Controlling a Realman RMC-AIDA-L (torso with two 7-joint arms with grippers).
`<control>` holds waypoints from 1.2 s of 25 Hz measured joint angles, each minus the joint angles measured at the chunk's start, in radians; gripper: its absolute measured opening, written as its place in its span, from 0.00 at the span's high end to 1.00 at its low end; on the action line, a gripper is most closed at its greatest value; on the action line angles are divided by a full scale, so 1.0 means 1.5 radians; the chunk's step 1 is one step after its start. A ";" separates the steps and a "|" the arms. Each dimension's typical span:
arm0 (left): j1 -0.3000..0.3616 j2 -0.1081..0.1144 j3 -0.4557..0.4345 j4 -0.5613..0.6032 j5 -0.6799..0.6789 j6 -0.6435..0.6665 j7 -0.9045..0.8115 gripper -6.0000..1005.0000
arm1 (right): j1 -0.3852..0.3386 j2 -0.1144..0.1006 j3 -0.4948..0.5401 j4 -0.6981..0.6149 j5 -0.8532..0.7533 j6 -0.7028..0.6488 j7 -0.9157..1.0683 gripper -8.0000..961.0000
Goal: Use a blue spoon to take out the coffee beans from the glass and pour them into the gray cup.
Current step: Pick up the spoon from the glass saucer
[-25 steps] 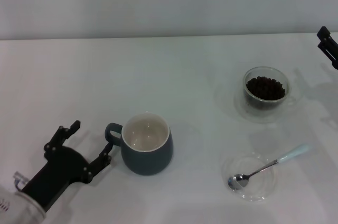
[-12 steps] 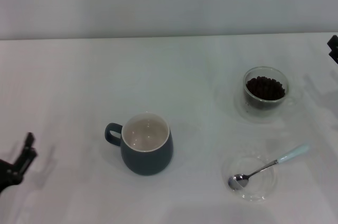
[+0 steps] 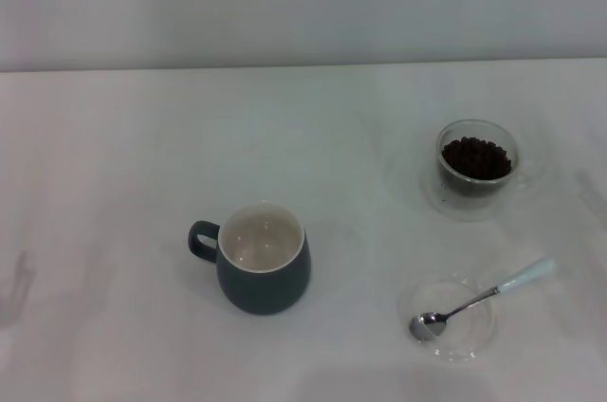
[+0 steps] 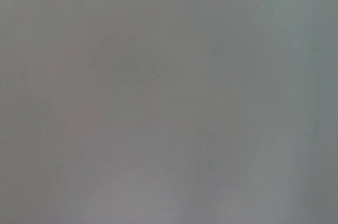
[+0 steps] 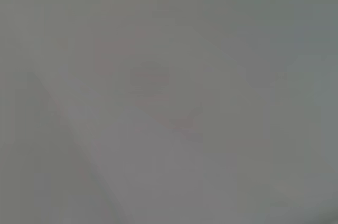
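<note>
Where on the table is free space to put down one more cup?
Free patches: the whole stretch behind the gray cup, and the strip between it and the saucer. Crowded: the robot's right side, where the glass of coffee beans stands behind the blue spoon.

White table [image 3: 114, 146]: gray cup [image 3: 264, 274], glass [image 3: 477, 168], saucer [image 3: 451, 319].

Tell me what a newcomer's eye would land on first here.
First, the gray cup, dark against the white table, standing empty at centre-left with its handle toward the robot's left. Next, the glass of coffee beans at far right. Nearer the robot, the blue spoon lies on a clear saucer; neither claw is in view.
</note>
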 joint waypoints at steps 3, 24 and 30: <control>-0.003 -0.001 0.000 -0.003 -0.035 0.000 0.000 0.13 | -0.016 -0.010 -0.040 0.000 0.000 -0.014 0.059 0.11; -0.037 -0.002 0.000 -0.003 -0.068 0.003 -0.006 0.13 | -0.036 -0.004 -0.220 0.045 0.000 -0.031 0.216 0.11; -0.056 -0.001 0.002 -0.004 -0.065 0.003 -0.004 0.13 | -0.036 0.008 -0.248 0.048 0.000 -0.003 0.214 0.11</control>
